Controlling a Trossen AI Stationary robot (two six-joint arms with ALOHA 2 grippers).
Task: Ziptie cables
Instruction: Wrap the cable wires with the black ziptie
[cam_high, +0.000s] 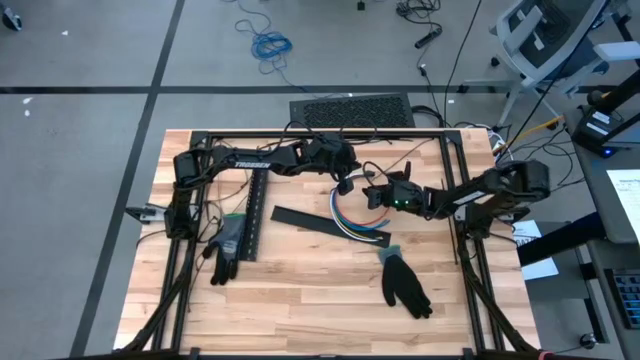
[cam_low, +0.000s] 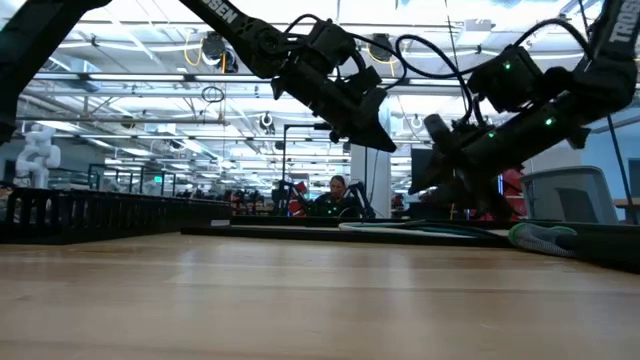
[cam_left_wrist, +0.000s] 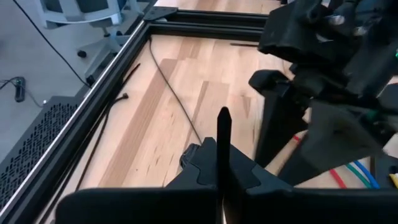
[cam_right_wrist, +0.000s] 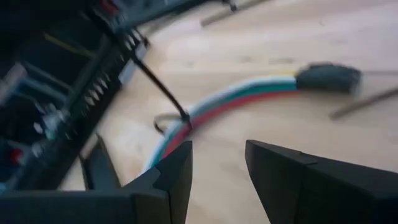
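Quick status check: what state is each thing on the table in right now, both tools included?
Left tool: shut on a thin black strap, raised over the table's middle.
Right tool: open, empty, above the cables.
Cables: flat on the table, curved, a thin black strap looped around them.
Black flat strip: lying flat beside the cables.
Slotted strip: lying flat.
Gloves: lying flat, untouched.

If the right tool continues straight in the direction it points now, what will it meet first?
Probably the bundle of coloured flexible cables lying on the light wooden table: they cross just ahead of the right tool, whose fingers stand apart. Depth is uncertain.
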